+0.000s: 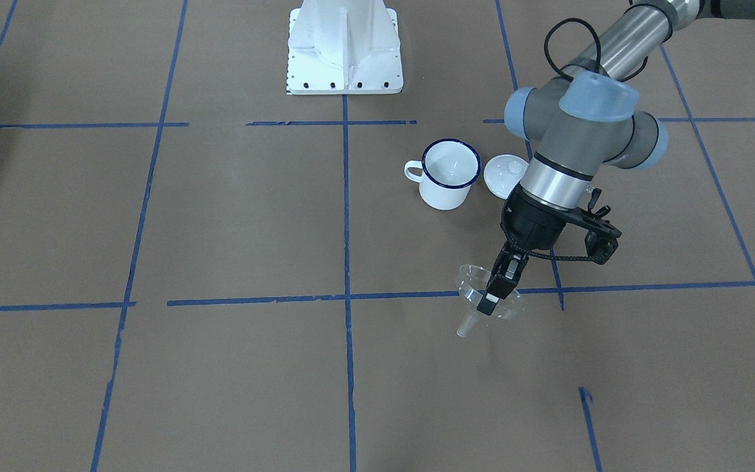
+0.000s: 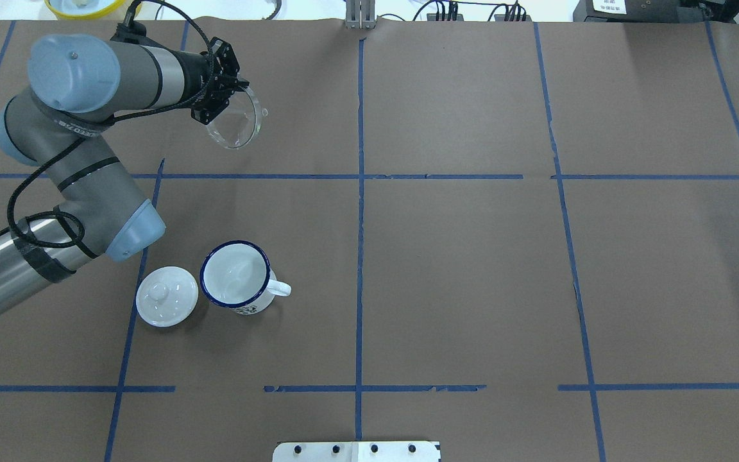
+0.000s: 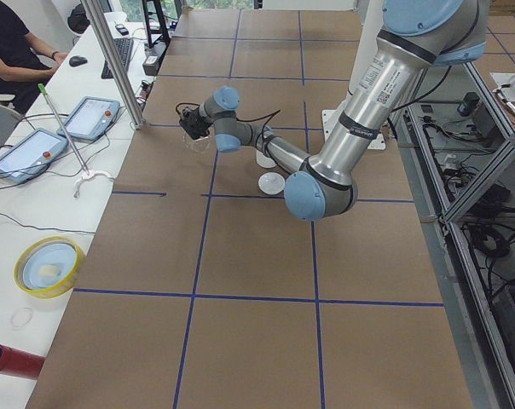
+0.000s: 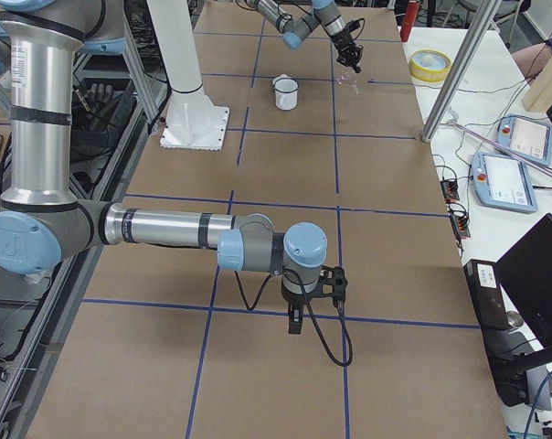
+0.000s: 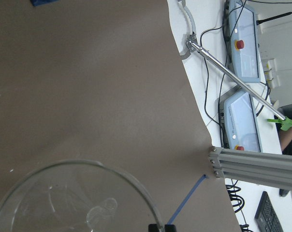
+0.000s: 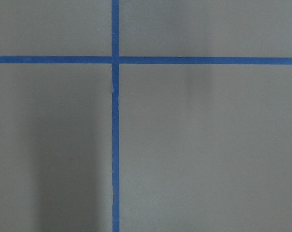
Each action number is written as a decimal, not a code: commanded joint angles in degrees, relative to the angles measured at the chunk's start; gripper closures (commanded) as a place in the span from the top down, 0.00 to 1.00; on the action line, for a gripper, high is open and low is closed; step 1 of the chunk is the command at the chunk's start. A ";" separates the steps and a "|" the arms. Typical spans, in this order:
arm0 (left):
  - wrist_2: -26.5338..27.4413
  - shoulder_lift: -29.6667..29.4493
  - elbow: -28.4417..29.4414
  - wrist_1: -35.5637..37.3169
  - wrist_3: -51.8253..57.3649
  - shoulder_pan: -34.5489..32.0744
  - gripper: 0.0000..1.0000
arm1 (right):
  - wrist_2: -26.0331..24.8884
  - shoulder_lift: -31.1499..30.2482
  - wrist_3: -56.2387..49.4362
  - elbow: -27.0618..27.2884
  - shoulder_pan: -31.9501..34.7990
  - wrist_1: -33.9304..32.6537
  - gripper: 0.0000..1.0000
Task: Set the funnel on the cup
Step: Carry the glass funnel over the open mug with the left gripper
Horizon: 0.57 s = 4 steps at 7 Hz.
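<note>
My left gripper (image 1: pixel 494 293) is shut on the rim of the clear funnel (image 1: pixel 476 288) and holds it tilted, spout down and toward the middle of the table. In the overhead view the gripper (image 2: pixel 236 85) and funnel (image 2: pixel 236 123) are at the far left of the table. The funnel's cone fills the lower left of the left wrist view (image 5: pixel 73 198). The white mug with a blue rim (image 2: pixel 236 277) (image 1: pixel 448 174) stands upright and empty, well nearer the robot's base than the funnel. My right gripper (image 4: pixel 294 322) shows only in the exterior right view; I cannot tell whether it is open or shut.
A white domed lid with a knob (image 2: pixel 166 296) (image 1: pixel 505 176) lies right beside the mug, under my left forearm. The white robot pedestal (image 1: pixel 345 49) stands at the near edge. A yellow bowl (image 2: pixel 87 6) and control tablets (image 3: pixel 91 118) lie beyond the far edge.
</note>
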 commanded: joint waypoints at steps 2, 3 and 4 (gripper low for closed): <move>-8.32 -2.52 -18.30 38.37 8.36 0.36 0.00 | 0.00 0.00 0.00 -0.08 0.00 0.00 1.00; -8.97 -5.15 -20.07 48.57 9.09 0.71 0.00 | 0.00 0.00 0.00 0.00 0.00 0.00 1.00; -9.67 -6.13 -21.22 55.89 9.10 4.28 0.00 | 0.00 0.00 0.00 0.00 0.00 0.00 1.00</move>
